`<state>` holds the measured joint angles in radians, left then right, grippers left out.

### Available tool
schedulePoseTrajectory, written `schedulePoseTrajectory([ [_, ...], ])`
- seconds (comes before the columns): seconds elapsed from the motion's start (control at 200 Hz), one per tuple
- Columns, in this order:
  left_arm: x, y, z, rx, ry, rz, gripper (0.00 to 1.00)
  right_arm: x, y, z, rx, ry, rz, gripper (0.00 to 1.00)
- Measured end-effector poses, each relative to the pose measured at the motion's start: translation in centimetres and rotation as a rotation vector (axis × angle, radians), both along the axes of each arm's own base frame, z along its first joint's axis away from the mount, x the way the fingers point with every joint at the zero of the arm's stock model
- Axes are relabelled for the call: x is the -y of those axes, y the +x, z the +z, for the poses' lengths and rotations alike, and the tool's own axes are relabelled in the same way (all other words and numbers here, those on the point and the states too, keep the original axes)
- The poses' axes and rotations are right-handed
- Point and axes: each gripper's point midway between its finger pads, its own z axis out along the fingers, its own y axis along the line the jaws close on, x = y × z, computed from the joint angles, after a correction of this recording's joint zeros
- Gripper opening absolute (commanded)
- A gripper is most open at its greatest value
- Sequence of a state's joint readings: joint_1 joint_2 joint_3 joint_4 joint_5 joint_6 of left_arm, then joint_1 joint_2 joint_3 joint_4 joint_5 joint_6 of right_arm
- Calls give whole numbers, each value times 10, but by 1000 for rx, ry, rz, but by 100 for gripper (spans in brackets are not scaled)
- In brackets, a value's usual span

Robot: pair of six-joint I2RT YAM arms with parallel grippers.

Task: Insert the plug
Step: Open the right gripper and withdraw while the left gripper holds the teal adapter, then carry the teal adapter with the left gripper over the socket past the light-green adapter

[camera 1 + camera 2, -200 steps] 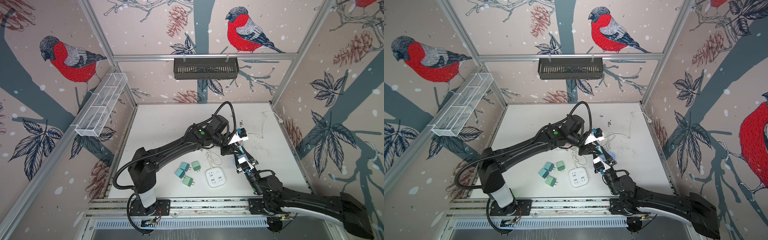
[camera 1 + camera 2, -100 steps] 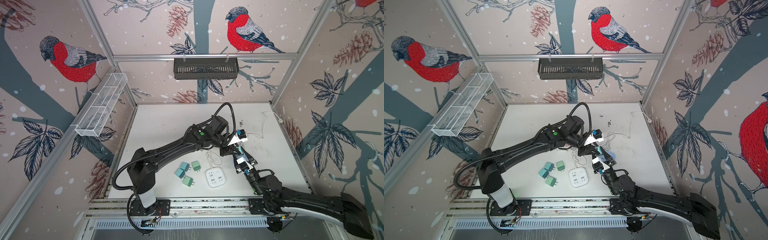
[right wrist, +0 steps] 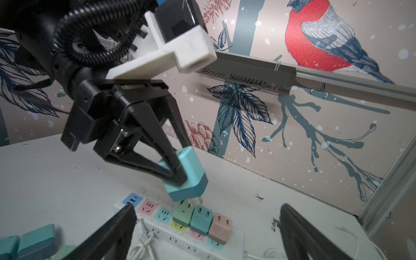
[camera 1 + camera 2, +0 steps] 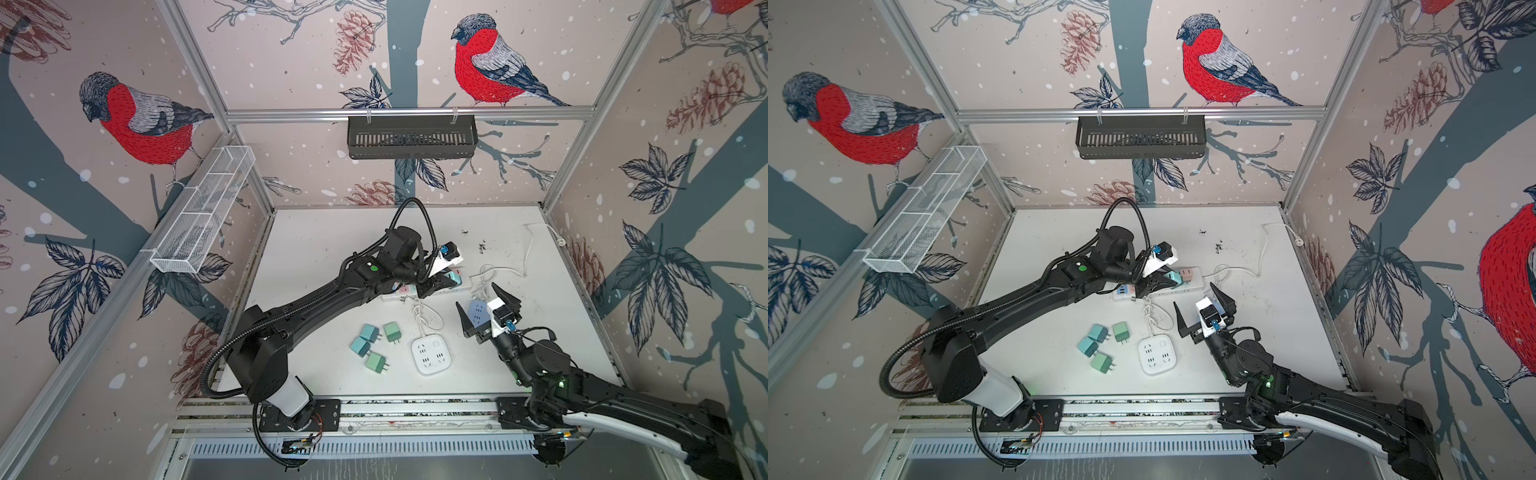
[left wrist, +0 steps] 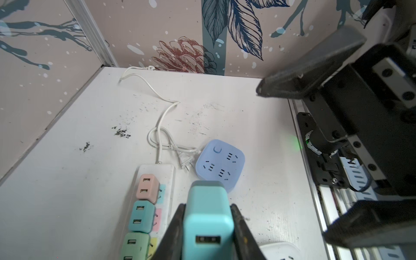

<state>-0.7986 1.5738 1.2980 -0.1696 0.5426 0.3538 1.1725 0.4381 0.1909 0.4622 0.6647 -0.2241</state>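
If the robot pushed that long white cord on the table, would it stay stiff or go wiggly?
Probably wiggly: the thin white cord lies in loose loops and bends, so it looks floppy. It would likely drag rather than slide, since one end joins the white power strip.

I have the left arm [image 4: 324, 299] stretched long across the middle, the left pincer [image 4: 449, 281] tipped down and clamped on the teal plug [image 3: 192, 167]. The right arm [image 4: 602, 395] lies low from the near right corner, the right pincer [image 4: 476, 296] spread wide, gripping nothing
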Motion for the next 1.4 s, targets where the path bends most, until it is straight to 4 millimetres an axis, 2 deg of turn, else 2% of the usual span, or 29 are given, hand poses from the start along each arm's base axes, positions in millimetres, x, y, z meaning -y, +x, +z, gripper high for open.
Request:
schedulePoseTrajectory([
  [0.13, -7, 21, -5, 52, 42, 107, 0, 7, -2, -35, -68, -16, -3, 100],
  [0.24, -19, 40, -15, 100, 106, 222, 0, 17, 0, -52, -88, -16, -33, 100],
  [0.385, -34, 59, -18, 157, 163, 341, 0, 27, 3, -54, -78, 11, -62, 100],
  [0.65, -63, 52, -22, 262, 231, 377, 0, 33, 11, -58, -90, -2, -89, 100],
  [0.871, -80, 66, -24, 308, 291, 474, 0, 36, 19, -62, -122, -11, -109, 100],
  [1.041, -77, 78, -33, 307, 337, 496, 0, 36, 21, -63, -131, -3, -108, 100],
  [1.401, -57, 101, -90, 205, 533, 447, 0, 36, 21, -61, -128, 6, -101, 100],
])
